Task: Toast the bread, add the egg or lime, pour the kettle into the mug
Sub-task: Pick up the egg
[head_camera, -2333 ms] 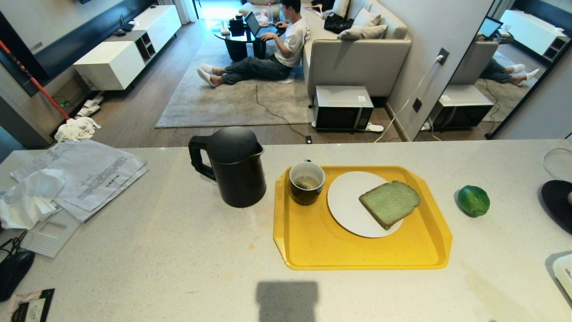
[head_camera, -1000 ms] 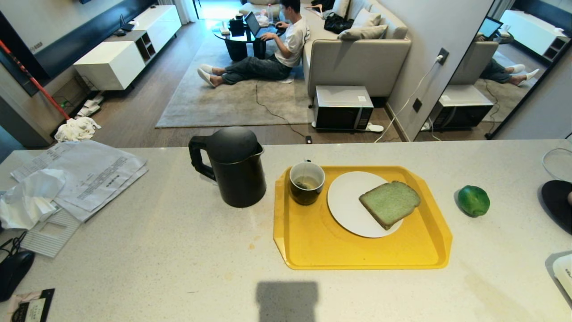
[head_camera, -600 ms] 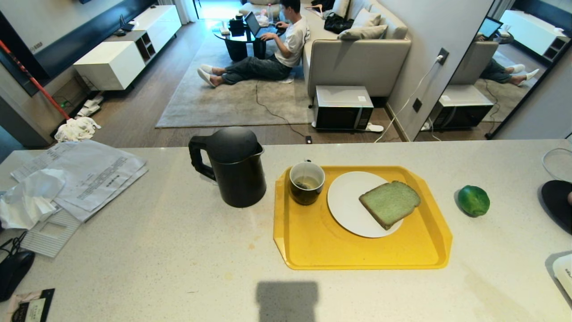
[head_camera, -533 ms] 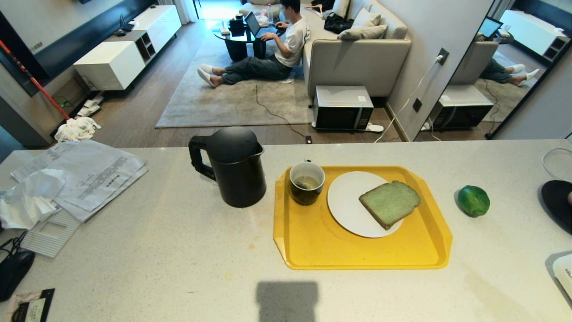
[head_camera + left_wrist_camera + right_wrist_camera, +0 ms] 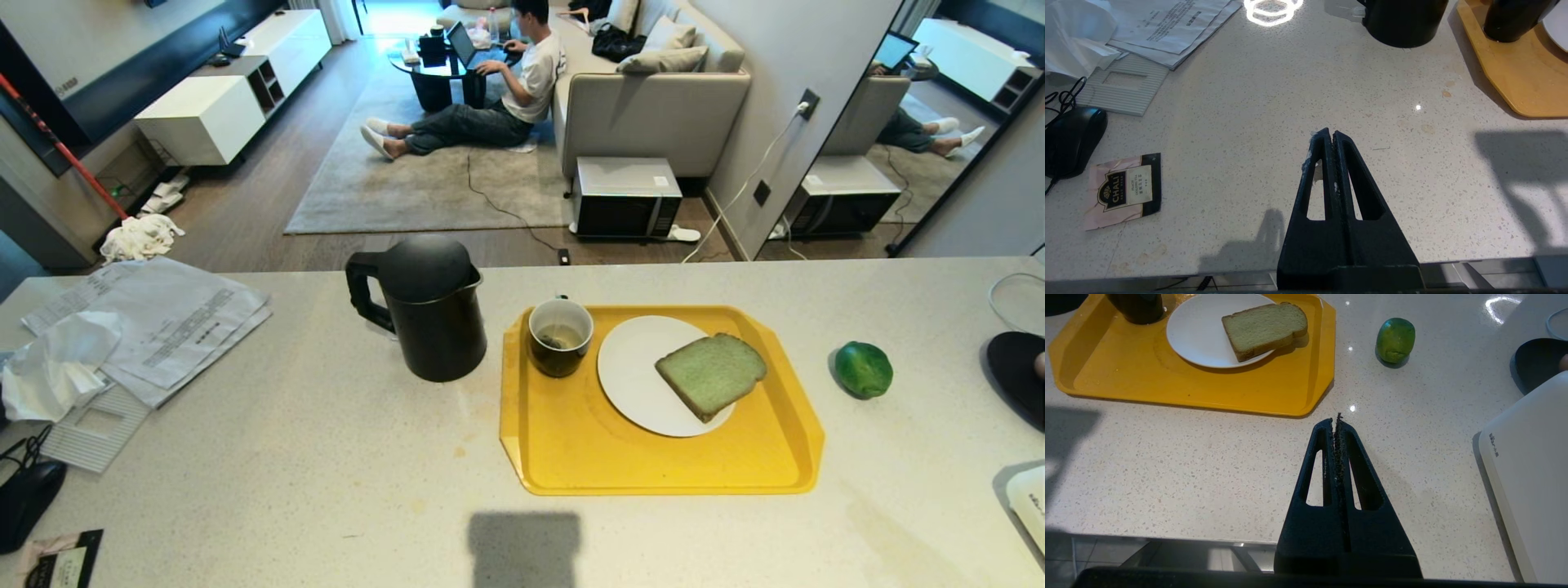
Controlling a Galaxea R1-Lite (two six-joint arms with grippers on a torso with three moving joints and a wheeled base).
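Starting at the left end of the pale speckled worktop, a heap of printed papers lies with a crumpled white tissue on it, a black mouse nearer the front edge and a tea sachet beside that. The left claw hangs above bare worktop near the front edge, clenched with nothing in it. Further right stands the kettle, upright, lid on, handle turned left, just beside the yellow tray. On the tray's left rear corner sits the mug, with a tea bag inside. Next to it a white plate carries the bread, 1 slice lying flat and overhanging the plate's right rim. The right claw hovers over the worktop near the tray's front right corner, clenched and empty. Off the tray, to its right, the lime rests alone on the worktop. Beyond it a black dish sits at the right edge, and a white appliance lies nearer the front. Behind the worktop, a person sits on the rug at a laptop.
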